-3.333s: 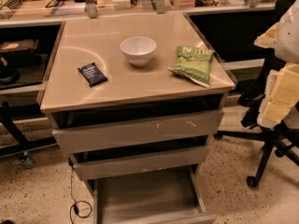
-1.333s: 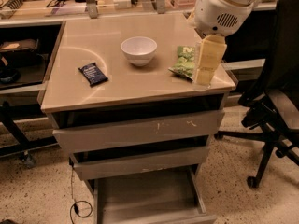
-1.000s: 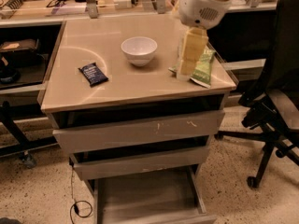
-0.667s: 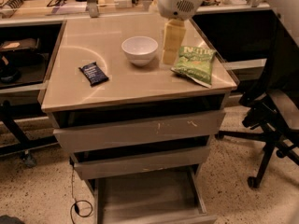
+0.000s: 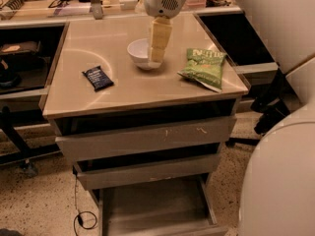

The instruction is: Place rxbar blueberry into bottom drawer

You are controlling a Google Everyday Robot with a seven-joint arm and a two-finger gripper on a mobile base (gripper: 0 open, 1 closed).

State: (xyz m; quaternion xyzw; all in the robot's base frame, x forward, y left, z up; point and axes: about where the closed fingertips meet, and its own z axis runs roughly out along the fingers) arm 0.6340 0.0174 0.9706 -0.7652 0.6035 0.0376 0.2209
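The rxbar blueberry [image 5: 98, 77], a small flat dark navy wrapper, lies on the left part of the beige cabinet top [image 5: 123, 87]. The bottom drawer [image 5: 152, 208] is pulled out below the two upper drawers and shows a plain flat bottom with nothing in it. My gripper [image 5: 156, 57] hangs from the white arm above the middle of the top, in front of the white bowl [image 5: 139, 50], to the right of the bar and apart from it.
A green crinkly chip bag [image 5: 203, 68] lies at the right of the top. The two upper drawers [image 5: 147, 139] are slightly open. White robot body parts [image 5: 280, 171] fill the right side. A black cable [image 5: 81, 215] lies on the floor at left.
My arm and gripper have swung left across the cabinet top, from right of the chip bag to in front of the bowl. The bar, bowl and bag have not moved.
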